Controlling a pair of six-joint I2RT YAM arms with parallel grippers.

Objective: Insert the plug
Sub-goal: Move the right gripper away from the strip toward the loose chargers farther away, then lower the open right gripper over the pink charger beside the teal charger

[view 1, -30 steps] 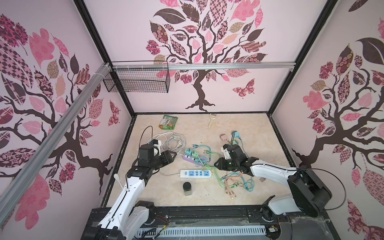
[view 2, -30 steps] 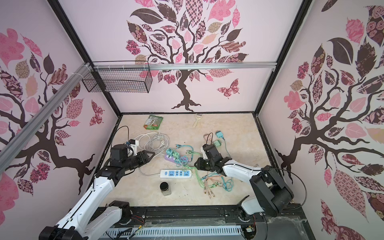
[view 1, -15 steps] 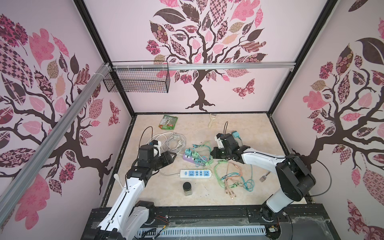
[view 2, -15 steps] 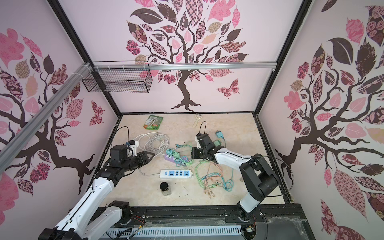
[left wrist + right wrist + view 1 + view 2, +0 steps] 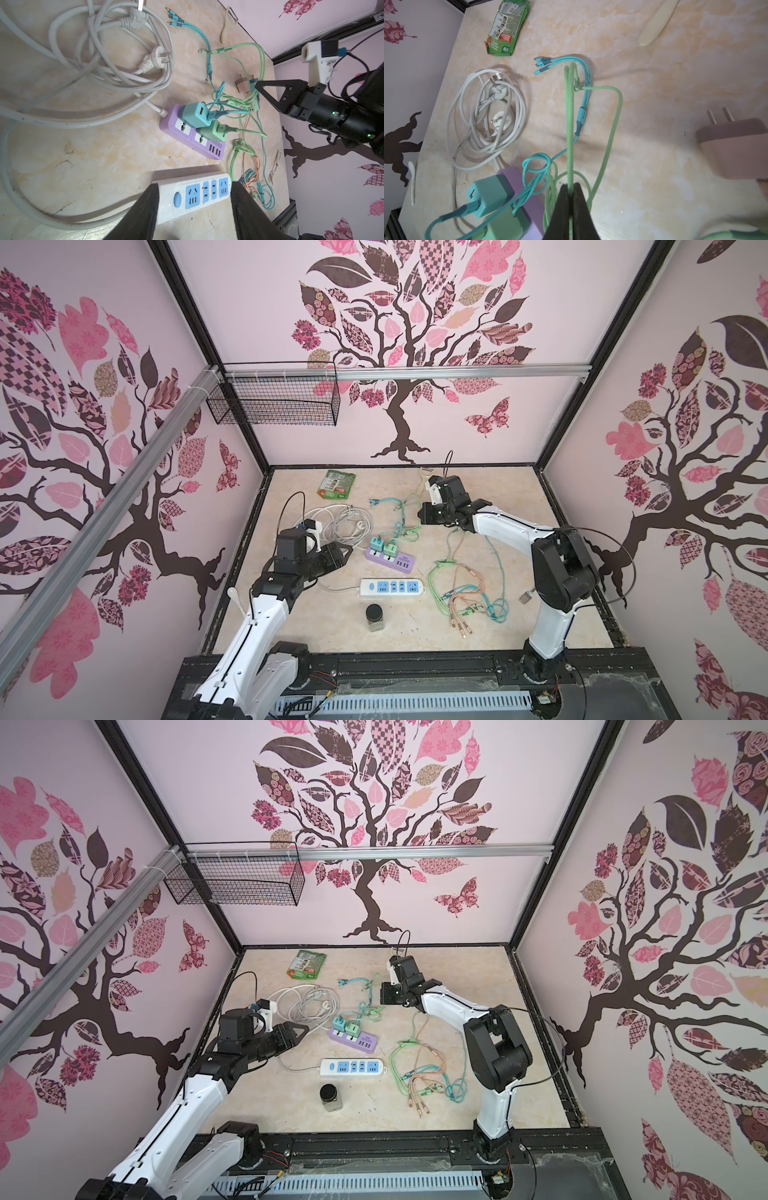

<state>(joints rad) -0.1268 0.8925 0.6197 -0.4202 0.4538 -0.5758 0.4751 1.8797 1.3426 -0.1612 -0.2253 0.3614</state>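
Swung back off the cable heap [image 5: 469, 597], the right pincer [image 5: 570, 186] hangs beyond the purple power strip [image 5: 390, 561], clamped on a green cable [image 5: 571, 124] — the pinkish plug [image 5: 733, 145] lies on the desk [image 5: 654, 83] just beside it, prongs away from the strip, far from the open left pincer [image 5: 194, 187].

Both top views are bright and evenly lit; the wide lens stretches the scene toward the edges. In the right wrist view a broad soft shadow lies on the counter [image 5: 654, 62], and the near pink plug [image 5: 733, 147] is out of focus. The left wrist view is sharp, with faint shadows.
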